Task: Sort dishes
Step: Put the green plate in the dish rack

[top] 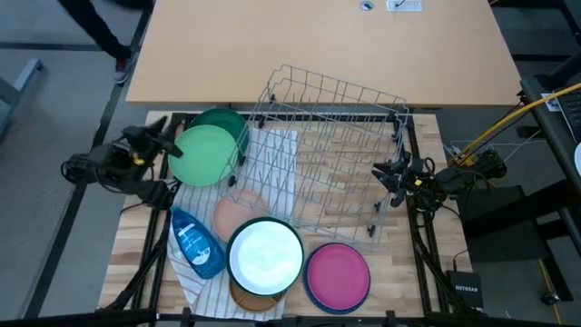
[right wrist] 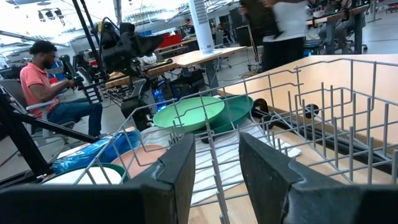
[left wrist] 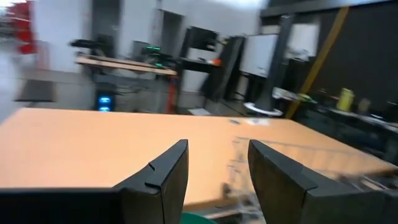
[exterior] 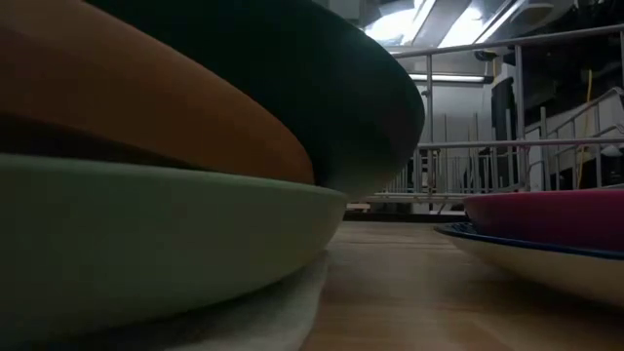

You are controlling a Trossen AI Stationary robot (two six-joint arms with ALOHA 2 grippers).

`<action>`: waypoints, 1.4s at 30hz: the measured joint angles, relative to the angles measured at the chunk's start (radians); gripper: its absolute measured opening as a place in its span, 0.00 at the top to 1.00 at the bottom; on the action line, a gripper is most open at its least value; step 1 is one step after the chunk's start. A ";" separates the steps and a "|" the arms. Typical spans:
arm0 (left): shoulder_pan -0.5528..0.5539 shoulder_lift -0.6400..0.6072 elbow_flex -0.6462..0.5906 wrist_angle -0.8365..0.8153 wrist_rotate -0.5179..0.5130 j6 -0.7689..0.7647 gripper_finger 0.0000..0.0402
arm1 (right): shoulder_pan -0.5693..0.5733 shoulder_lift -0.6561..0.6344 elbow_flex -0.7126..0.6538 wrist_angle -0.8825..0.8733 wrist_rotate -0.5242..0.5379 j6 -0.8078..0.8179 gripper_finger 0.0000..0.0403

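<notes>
the left gripper (top: 168, 136) hovers at the table's left edge just beside a round light green plastic plate (top: 206, 155), its fingers (left wrist: 163, 180) apart with nothing between them. that plate lies over a dark green bowl (top: 229, 122), mostly hidden under it. the right gripper (top: 386, 173) sits at the right end of the grey wire rack (top: 331, 150), fingers (right wrist: 171, 171) apart around only air — rack wires cross in front of them. a white plate with a dark rim (top: 265, 256) covers a tan dish (top: 243, 298), of which only an edge shows. a magenta plate (top: 338, 275) rests on a blue-rimmed one. a peach dish (top: 234, 214) is half hidden beside a blue soap bottle (top: 196, 242). in the low view the near stack blocks most of the table.
</notes>
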 joint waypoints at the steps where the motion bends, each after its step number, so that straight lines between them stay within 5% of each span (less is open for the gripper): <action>1: -0.005 0.028 0.000 -0.032 0.032 -0.061 0.61 | 0.000 0.000 0.000 0.001 0.000 0.000 0.68; 7: 0.013 0.228 0.000 -0.088 0.195 -0.342 0.61 | 0.000 0.000 0.000 0.000 0.000 0.000 0.68; 13: 0.122 0.402 0.028 -0.108 0.336 -0.460 0.61 | 0.000 0.000 0.000 0.000 0.001 0.000 0.68; 20: 0.382 0.546 0.109 -0.210 0.611 -0.542 0.61 | 0.000 0.000 0.000 0.000 0.000 0.000 0.68; 26: 0.652 0.605 0.223 -0.456 0.838 -0.545 0.61 | 0.000 0.000 0.000 -0.003 -0.009 0.000 0.68; 42: 1.189 0.650 0.377 -0.949 1.066 -0.440 0.61 | 0.000 0.000 0.000 -0.012 -0.010 0.013 0.68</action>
